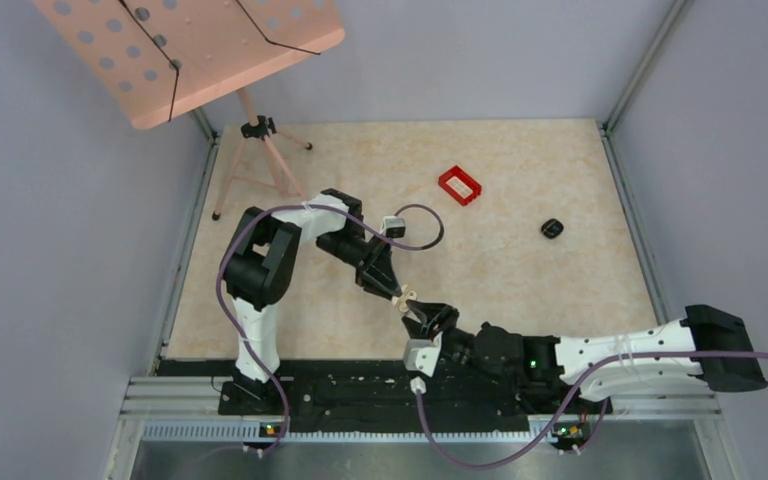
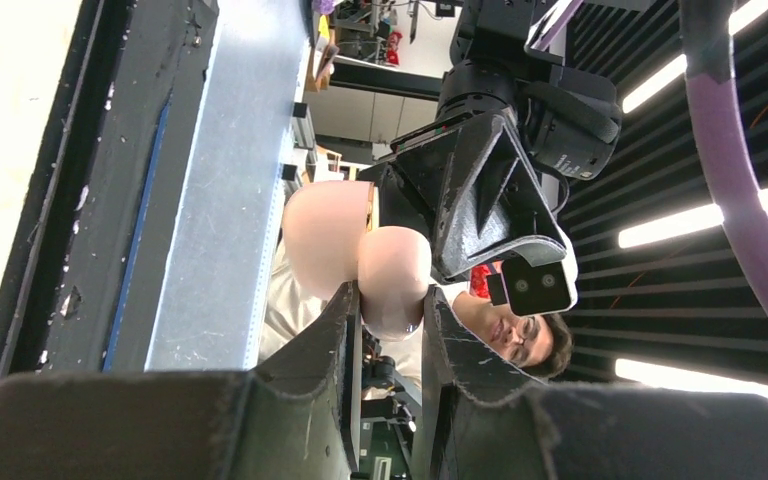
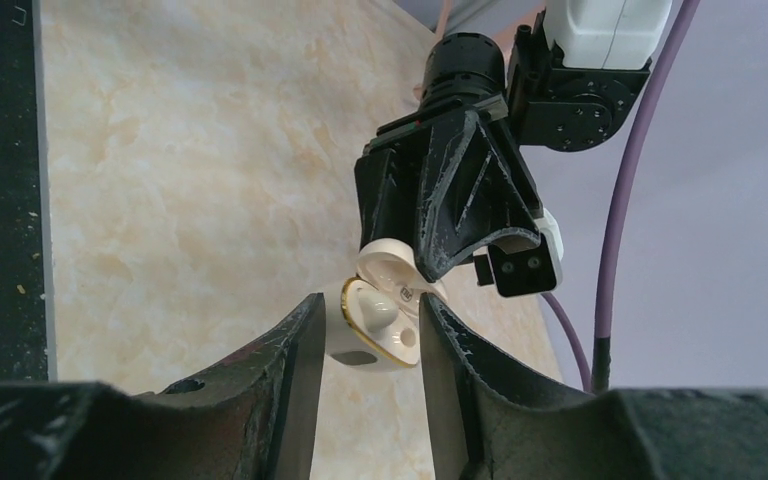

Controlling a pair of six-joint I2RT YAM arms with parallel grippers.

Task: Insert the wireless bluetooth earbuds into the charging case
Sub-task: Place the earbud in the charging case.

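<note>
The charging case here is a pale cream shell with a gold rim [image 3: 360,348], hinged open, not black. One cream earbud [image 3: 373,312] sits in one well and the well beside it is empty. My left gripper [image 1: 400,293] is shut on the lid end of the case [image 2: 392,265], holding it above the table. My right gripper [image 3: 372,300] is partly open around the base half, with one finger to each side. In the top view the case [image 1: 407,296] hangs between the two grippers, and my right gripper [image 1: 422,312] meets it from the near side.
A small glossy black rounded piece [image 1: 552,229] lies on the table at the right. A red rectangular tray [image 1: 460,185] sits towards the back. A pink music stand [image 1: 250,130] stands at the back left. The black base rail [image 1: 360,390] runs along the near edge.
</note>
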